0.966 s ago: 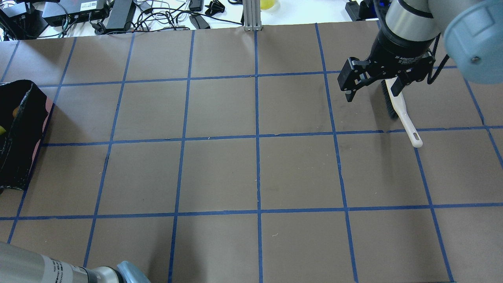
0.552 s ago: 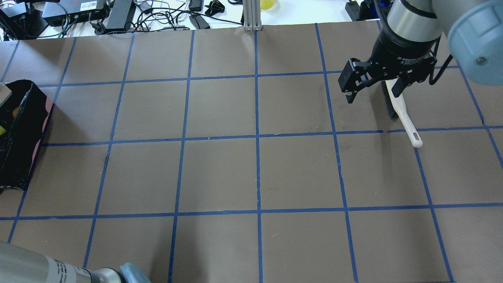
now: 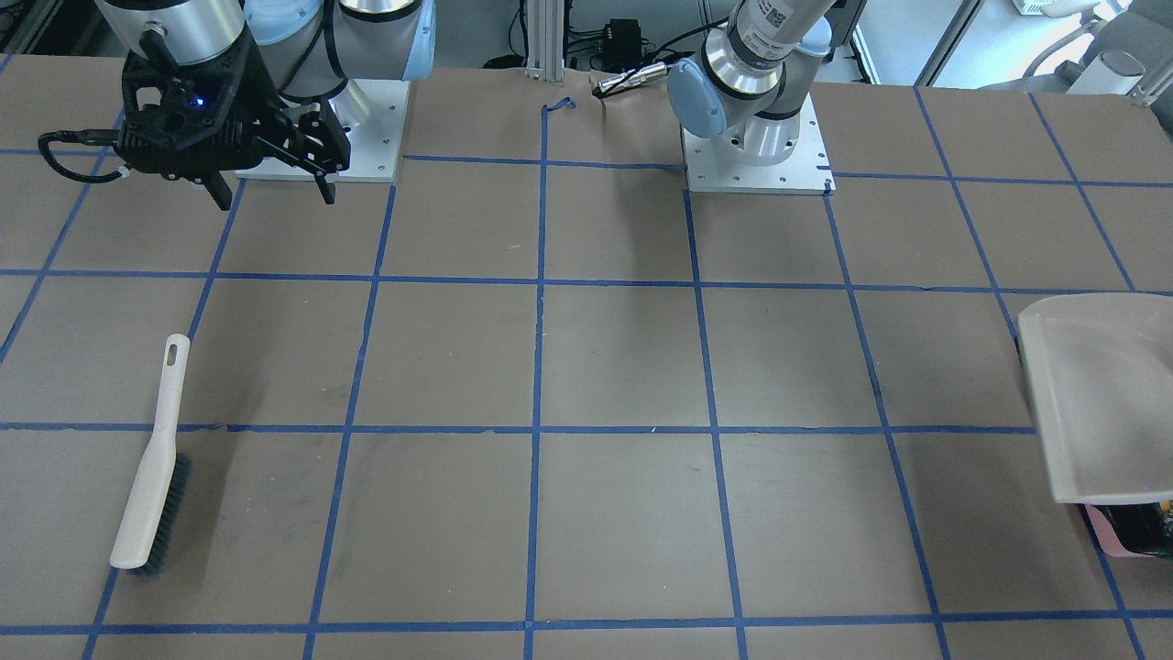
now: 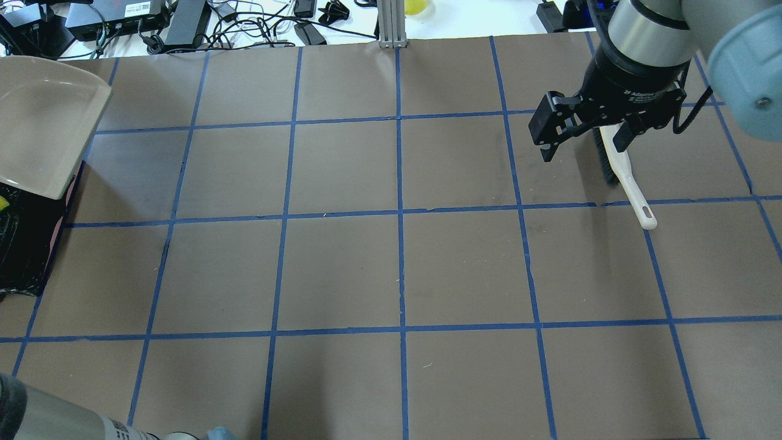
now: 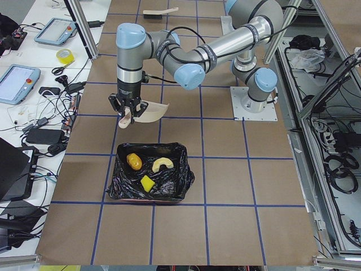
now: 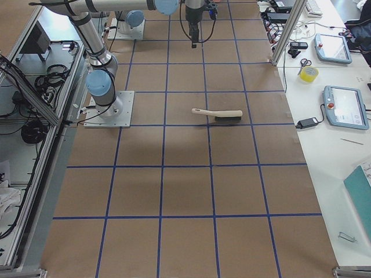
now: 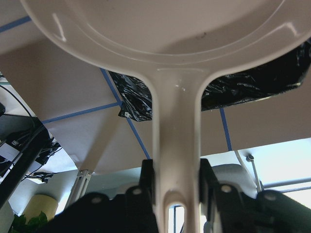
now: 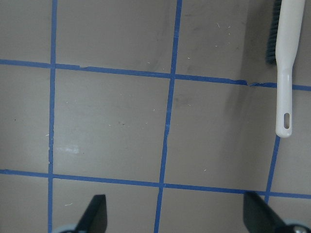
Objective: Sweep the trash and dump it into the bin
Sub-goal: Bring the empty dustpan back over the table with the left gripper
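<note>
- Front-facing view: my right pincer (image 3: 275,197) hangs raised toward my right end of the table (image 3: 623,367), jaws spread wide and holding nothing. The brush (image 3: 147,477) lies flat nearer the operators' edge. At my left end the dustpan (image 3: 1095,394) hangs over the bin (image 3: 1136,532) and hides most of it.
- Overhead view: the right pincer (image 4: 580,150) is open above the brush (image 4: 635,195), toward the far right corner. The dustpan (image 4: 46,122) covers the far part of the bin (image 4: 27,244) at the left edge.
- Left-end view: my left pincer (image 5: 128,110) has the dustpan (image 5: 151,112) by its handle, in the air just beside the bin (image 5: 180,183). Inside the bin lie the potato-like lump (image 5: 133,162), the croissant-like piece (image 5: 162,164) and the yellow sponge wedge (image 5: 147,183), each apart from the others.
- Right-end view: the brush (image 6: 217,116) lies flat, nearer the operators' edge than mine.
- Left wrist view: my fingers (image 7: 146,182) clamp the dustpan (image 7: 170,29) handle from both sides. The bin's (image 7: 136,97) black liner shows beyond it.
- Right wrist view: my fingertips (image 8: 97,213) stand wide apart over bare table. The brush (image 8: 284,73) lies off to one side, untouched.
</note>
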